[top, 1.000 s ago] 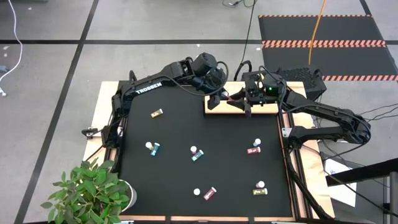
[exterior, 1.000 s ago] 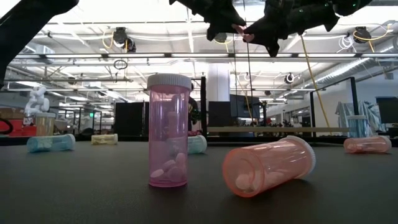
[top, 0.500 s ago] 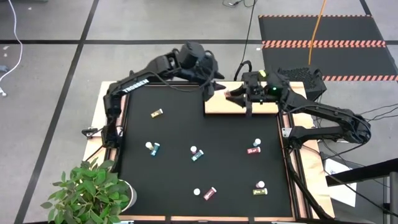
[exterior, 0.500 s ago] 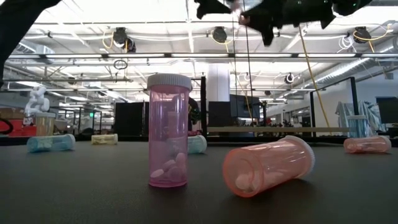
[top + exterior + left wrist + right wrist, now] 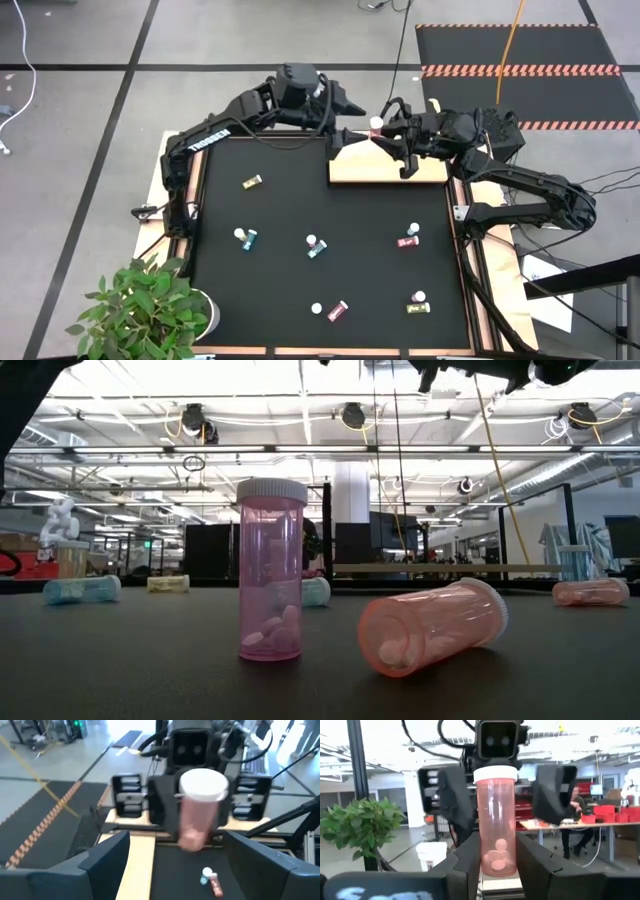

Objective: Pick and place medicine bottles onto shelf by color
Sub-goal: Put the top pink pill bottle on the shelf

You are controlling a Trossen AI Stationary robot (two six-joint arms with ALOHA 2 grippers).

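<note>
Your right gripper pinches an upright pink pill bottle in the air over the far edge of the wooden shelf. Your left gripper faces it with fingers spread, clear of the bottle. Eleven more bottles sit scattered on your black mat.

Bright overhead glare, blurred wrist views

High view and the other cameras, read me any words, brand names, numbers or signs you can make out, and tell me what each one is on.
"TROSSEN": white letters along the left arm, high view.
Pill bottle held in the right tool: no label or text visible.
Bottles on the black mat: too small to read anything.
Room signs in the low and right wrist views: too blurred to read.
</note>
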